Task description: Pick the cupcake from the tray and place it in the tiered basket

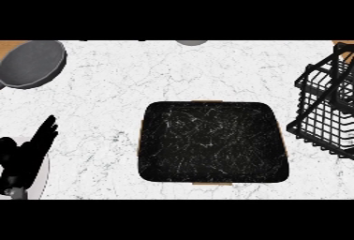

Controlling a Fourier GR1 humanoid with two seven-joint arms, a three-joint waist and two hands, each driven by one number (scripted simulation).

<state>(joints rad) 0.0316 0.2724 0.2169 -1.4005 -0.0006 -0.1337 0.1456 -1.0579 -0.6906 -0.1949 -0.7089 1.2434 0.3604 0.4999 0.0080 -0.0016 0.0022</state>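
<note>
On the far left of the white desk sits a grey pan. Below it, the left robot hand rests open, fingers straight, holding nothing. The black tray in the middle looks bare; no cupcake shows anywhere. The wire basket stands at the right. The right robot hand is out of sight. Maybe the cupcake is already moved; I cannot tell.

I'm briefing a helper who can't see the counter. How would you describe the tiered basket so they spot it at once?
On the white marble counter, look right of the black tray at its centre. The tiered basket stands at the right edge, partly out of view. It alone is open black wire grid; the tray and the grey pan far left are solid.
</note>
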